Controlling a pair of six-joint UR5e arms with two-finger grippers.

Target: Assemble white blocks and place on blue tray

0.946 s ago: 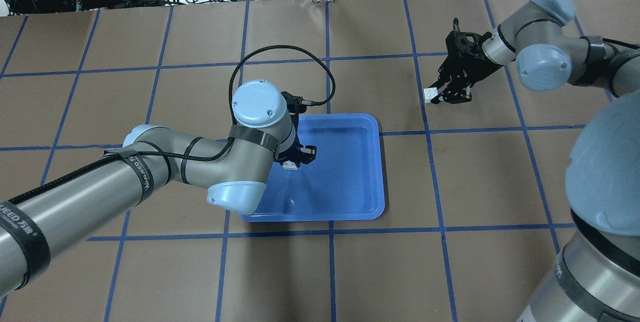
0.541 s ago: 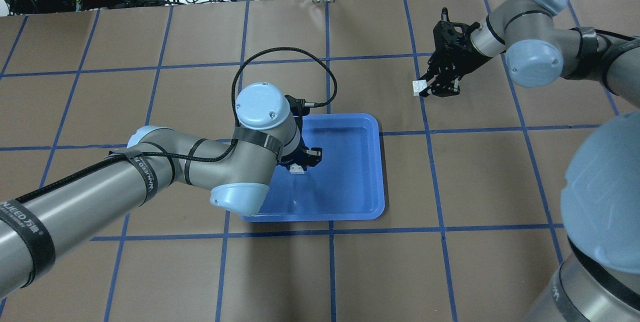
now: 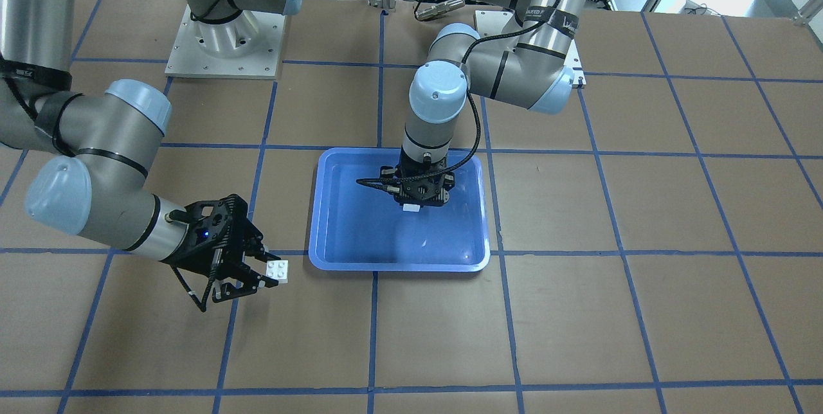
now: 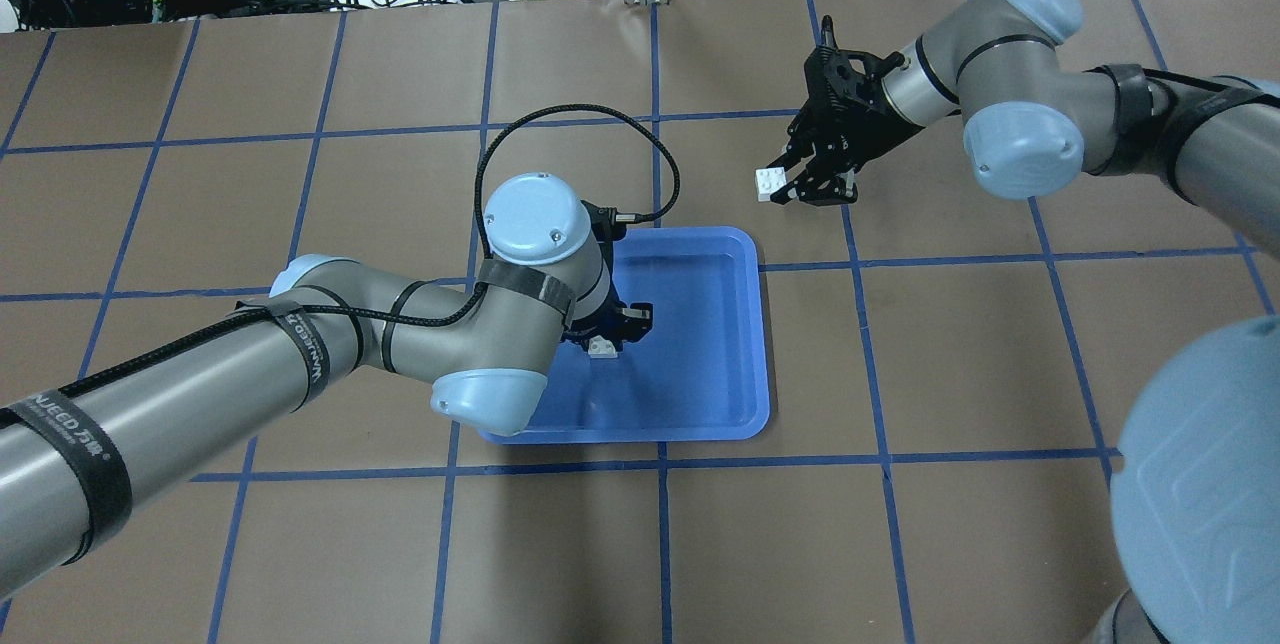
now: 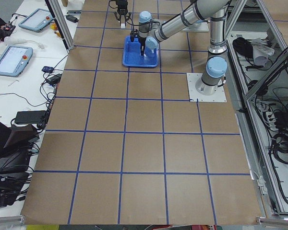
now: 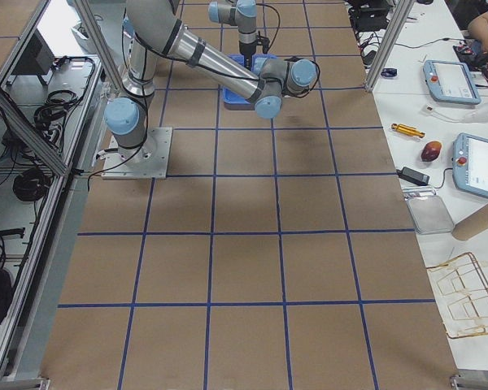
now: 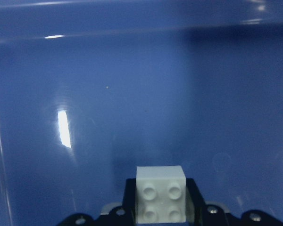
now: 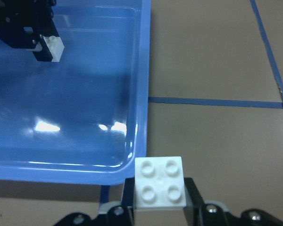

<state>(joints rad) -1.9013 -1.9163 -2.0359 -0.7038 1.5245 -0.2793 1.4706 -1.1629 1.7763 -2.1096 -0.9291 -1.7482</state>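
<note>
Nearer now than a moment ago, the right fingers (image 8: pixel 192 197), clamped on a white block (image 4: pixel 768 183), hover just outside a corner of the blue tray (image 4: pixel 700 324). Left fingers (image 7: pixel 194 200) pinch the second white block (image 7: pixel 160 200) above the tray's middle. Joining and placing remain.

light: bright, overhead | glare: white streaks on blue tray (image 7: pixel 188 84) | left wrist view: dim, perhaps soft

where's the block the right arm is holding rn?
In the overhead view the white block is held in the right gripper over the table, outside the blue tray, just beyond its far right corner.
</note>
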